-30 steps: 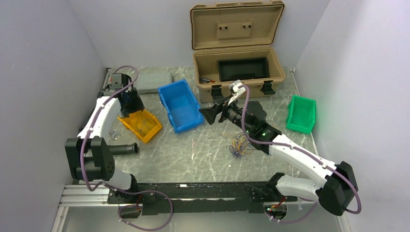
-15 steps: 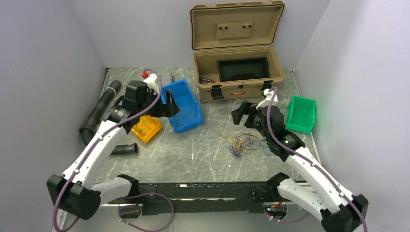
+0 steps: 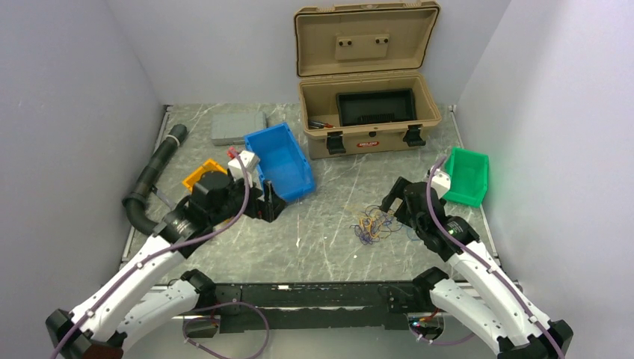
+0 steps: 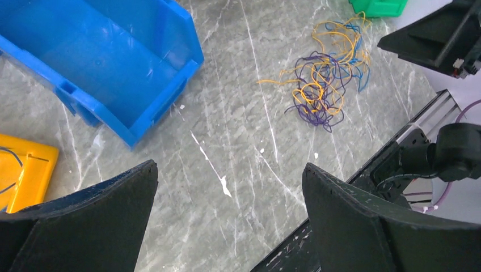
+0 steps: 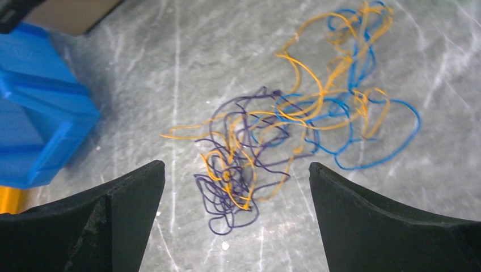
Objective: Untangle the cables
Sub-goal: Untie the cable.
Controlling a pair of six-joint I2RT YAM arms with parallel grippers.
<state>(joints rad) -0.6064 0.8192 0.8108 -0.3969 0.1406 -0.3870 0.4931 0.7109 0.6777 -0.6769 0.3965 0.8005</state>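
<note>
The cables (image 3: 372, 223) lay in a loose tangle on the marble table (image 3: 329, 238), to the right of the blue bin (image 3: 280, 161). The right gripper (image 3: 394, 200) hung just above them, angled down, with its jaws spread wide and empty. The left gripper (image 3: 271, 208), well apart beside the bin, pointed toward the tangle, also gaping and empty.

Left arm (image 3: 142, 263) and right arm (image 3: 486, 271) show white links, black joints, purple cables (image 3: 246, 196), black wedge-shaped tool fingers (image 4: 85, 226).

I see the cables (image 3: 371, 222) as one loose, flat tangle of thin purple, orange-yellow and blue wires lying on the tabletop (image 3: 329, 224), right of its middle, toward the near edge. Purple loops bunch tightly at one end, and blue strands spread wider at the other.
</note>
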